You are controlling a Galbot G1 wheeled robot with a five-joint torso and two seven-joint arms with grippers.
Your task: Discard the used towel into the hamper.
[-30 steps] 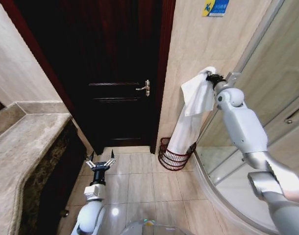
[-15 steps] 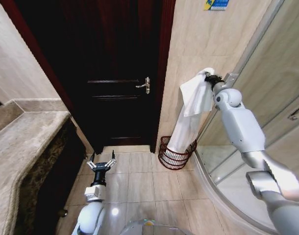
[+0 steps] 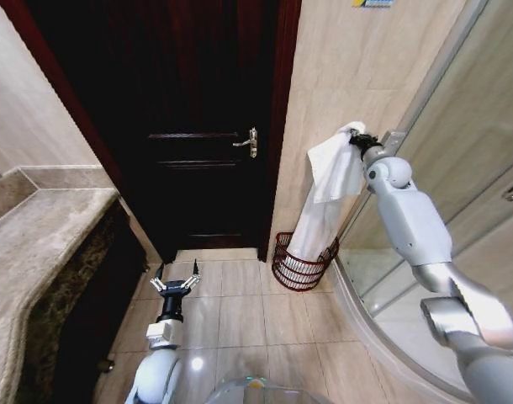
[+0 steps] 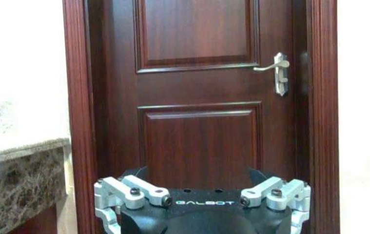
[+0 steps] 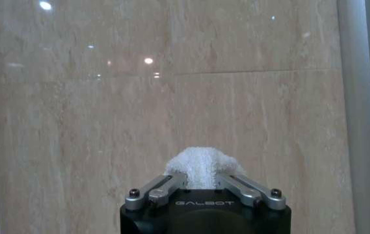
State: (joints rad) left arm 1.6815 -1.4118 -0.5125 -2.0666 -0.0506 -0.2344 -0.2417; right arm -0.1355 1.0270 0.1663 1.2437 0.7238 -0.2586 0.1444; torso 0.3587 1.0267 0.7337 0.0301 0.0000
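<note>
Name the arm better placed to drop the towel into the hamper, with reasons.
Right. The right hand is shut on the towel, whose lower end hangs into the hamper. The left hand is open, low over the floor, toward the door.

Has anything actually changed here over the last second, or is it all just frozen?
Barely. The whole head view slid a little, so the camera moved. The right tool stays shut on the towel, whose lower end still hangs into the hamper. The left tool stays open, low over the floor facing the door.
</note>
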